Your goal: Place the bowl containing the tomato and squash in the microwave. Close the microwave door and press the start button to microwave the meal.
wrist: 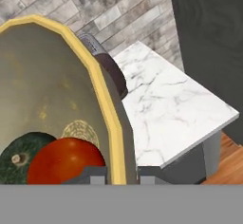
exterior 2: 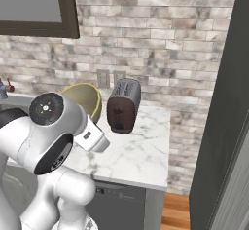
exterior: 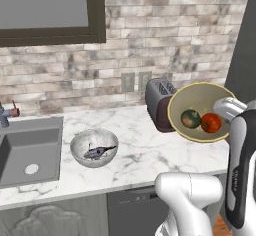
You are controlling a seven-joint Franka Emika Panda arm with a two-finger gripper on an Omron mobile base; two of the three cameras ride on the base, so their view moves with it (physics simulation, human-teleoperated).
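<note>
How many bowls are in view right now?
2. The yellow bowl is lifted off the counter in the tool, tilted, in front of the toaster. The grey bowl sits on the counter beside the sink.

Light is even and soft across all three views, with no single visible lamp; the brick wall (exterior: 165, 40) and the marble worktop (exterior: 140, 150) read mid-bright. Shadows are faint: a soft dark patch sits under the toaster (exterior 2: 124, 106) and inside the grey marbled bowl (exterior: 94, 148). The tomato (exterior: 211, 122) carries a small glossy highlight, and the robot's white shell shows smooth sheen. Everything is rendered, uniformly sharp with no depth blur, though textures look coarse and pixelated up close in the hand view, as on the bowl (wrist: 57, 99) rim. Straight edges stay straight to the borders.
</note>
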